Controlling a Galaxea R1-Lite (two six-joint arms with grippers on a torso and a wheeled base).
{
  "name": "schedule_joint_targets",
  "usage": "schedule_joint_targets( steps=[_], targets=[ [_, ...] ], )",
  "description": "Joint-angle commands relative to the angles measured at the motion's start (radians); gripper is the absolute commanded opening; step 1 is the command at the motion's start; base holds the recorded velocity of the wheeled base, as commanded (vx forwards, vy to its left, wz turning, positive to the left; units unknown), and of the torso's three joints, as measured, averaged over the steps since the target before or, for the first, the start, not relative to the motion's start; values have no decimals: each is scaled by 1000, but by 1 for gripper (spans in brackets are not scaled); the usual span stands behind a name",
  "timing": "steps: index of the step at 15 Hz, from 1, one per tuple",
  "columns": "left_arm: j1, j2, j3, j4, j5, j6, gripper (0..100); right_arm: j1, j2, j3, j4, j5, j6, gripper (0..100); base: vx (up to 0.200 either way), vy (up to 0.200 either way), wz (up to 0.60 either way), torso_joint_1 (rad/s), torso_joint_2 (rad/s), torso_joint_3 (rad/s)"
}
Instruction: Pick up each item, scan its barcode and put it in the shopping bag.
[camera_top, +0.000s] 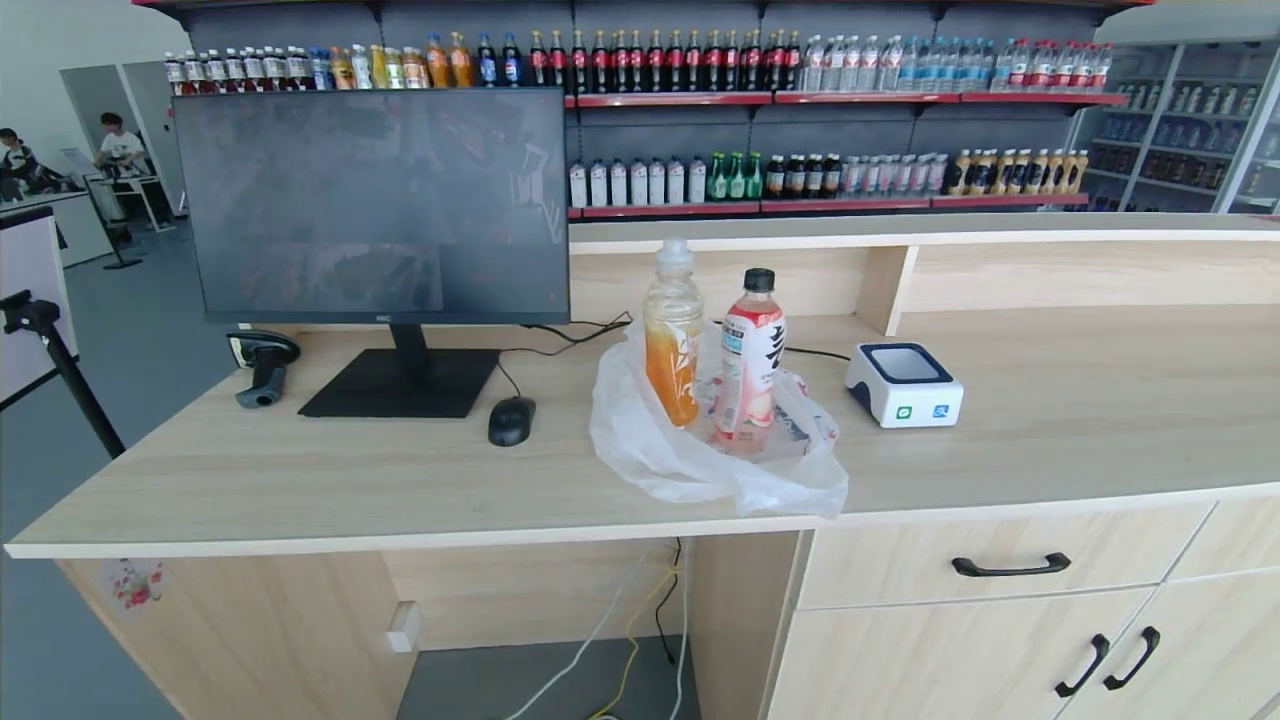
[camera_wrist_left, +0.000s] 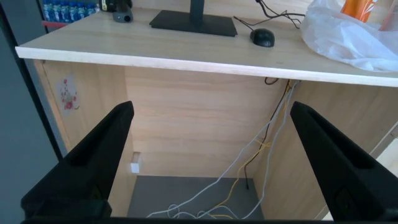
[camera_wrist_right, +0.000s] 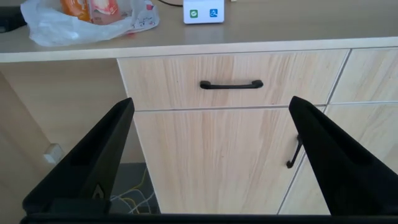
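Observation:
An orange drink bottle (camera_top: 673, 335) and a pink-labelled bottle (camera_top: 750, 360) stand upright inside the translucent white shopping bag (camera_top: 700, 450) on the wooden counter (camera_top: 1050, 420). The white barcode scanner box (camera_top: 904, 384) sits just right of the bag. My left gripper (camera_wrist_left: 211, 168) hangs open below and in front of the counter's edge, facing the open recess under it. My right gripper (camera_wrist_right: 211, 168) is also open, low in front of the drawer (camera_wrist_right: 230, 84). The bag (camera_wrist_right: 81, 22) and scanner box (camera_wrist_right: 204, 11) lie on the counter above it.
A monitor (camera_top: 375, 210), a mouse (camera_top: 510, 420) and a handheld scanner (camera_top: 262, 365) occupy the counter's left part. Cables (camera_wrist_left: 261, 143) hang in the recess below. Drawers and cupboard doors with black handles (camera_top: 1010, 566) fill the right front. Bottle shelves (camera_top: 800, 130) line the back wall.

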Motion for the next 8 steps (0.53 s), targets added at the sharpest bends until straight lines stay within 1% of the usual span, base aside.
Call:
schedule_joint_targets(
  steps=[1, 8],
  targets=[
    [1, 0, 0, 1, 0, 0, 100, 0, 0, 0, 0, 0, 2, 100, 0, 0, 0, 0, 0, 0],
    [1, 0, 0, 1, 0, 0, 100, 0, 0, 0, 0, 0, 1, 100, 0, -200, 0, 10, 6, 3]
  ],
)
